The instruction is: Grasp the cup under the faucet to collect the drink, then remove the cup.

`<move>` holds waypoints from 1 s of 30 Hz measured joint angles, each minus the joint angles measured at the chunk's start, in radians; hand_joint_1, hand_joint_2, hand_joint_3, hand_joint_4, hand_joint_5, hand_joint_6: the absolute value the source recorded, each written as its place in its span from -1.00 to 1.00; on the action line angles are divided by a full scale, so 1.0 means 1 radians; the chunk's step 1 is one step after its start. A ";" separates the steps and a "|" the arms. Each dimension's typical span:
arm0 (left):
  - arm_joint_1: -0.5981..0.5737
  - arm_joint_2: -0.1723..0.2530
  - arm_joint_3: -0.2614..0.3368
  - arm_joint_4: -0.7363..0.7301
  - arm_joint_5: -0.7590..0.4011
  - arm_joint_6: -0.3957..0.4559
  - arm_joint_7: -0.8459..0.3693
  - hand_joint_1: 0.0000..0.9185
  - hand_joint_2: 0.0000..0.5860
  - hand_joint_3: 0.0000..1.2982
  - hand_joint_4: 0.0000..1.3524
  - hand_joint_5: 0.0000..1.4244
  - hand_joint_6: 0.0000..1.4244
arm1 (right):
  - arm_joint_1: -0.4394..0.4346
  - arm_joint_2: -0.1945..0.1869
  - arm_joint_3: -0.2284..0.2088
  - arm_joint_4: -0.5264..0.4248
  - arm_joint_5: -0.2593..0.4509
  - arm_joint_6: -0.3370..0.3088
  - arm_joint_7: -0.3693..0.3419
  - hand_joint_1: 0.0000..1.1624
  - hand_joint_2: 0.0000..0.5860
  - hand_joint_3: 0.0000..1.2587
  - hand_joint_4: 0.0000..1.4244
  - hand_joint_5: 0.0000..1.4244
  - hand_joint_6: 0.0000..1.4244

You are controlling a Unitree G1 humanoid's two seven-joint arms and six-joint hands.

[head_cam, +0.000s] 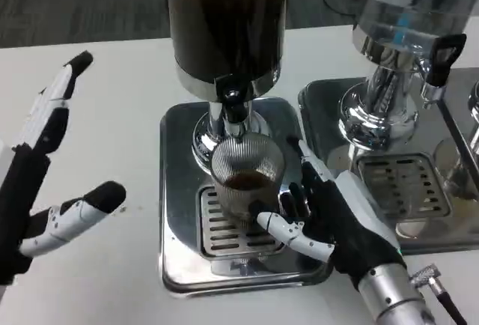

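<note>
Table point(112, 138) white, carrying two drink dispensers side by side at the far edge. Dark-filled dispenser point(224, 18) stands at centre on a steel drip tray point(176, 190); second dispenser point(408, 10), clear, sits on its own tray point(329, 108) toward the right edge.

Faucet point(233, 104) of the dark dispenser hangs straight over the ribbed glass cup point(247, 179). Cup stands upright on the drip tray's grate, long axis vertical, a shallow layer of dark drink in the bottom — filling looks only begun, by my read.

Right hand point(322, 216) is on the cup's right side, fingers open, thumb by the near face — not gripping it. Left hand point(56, 160) hovers over the table's left edge, well apart from the tray, fingers spread, holding nothing.

Key relation: cup is not in the right hand yet, just left of the palm. Removal should pull toward the near edge, keeping the axis vertical; rim sits close under the faucet, so lifting risks a knock.
</note>
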 measured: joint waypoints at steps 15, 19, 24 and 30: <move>0.049 -0.032 0.018 0.140 0.191 0.063 0.173 -1.00 -0.57 -1.00 -1.00 -1.00 -1.00 | -0.009 0.006 0.001 0.017 -0.003 -0.010 0.000 -0.07 -0.31 -1.00 -1.00 -1.00 -0.82; 0.064 -0.041 0.009 0.140 0.194 0.092 0.196 -1.00 -0.56 -1.00 -1.00 -1.00 -1.00 | -0.013 0.003 0.001 0.018 -0.005 -0.010 0.001 -0.02 -0.33 -1.00 -1.00 -1.00 -0.80; 0.067 -0.044 -0.018 0.140 0.194 0.112 0.202 -1.00 -0.54 -1.00 -1.00 -1.00 -1.00 | -0.028 0.009 -0.005 0.032 0.000 -0.010 0.002 -0.01 -0.34 -1.00 -1.00 -1.00 -0.80; 0.068 -0.044 -0.029 0.138 0.194 0.114 0.203 -1.00 -0.56 -1.00 -1.00 -1.00 -1.00 | -0.043 0.019 -0.010 0.053 0.000 -0.010 0.002 0.00 -0.35 -1.00 -1.00 -1.00 -0.79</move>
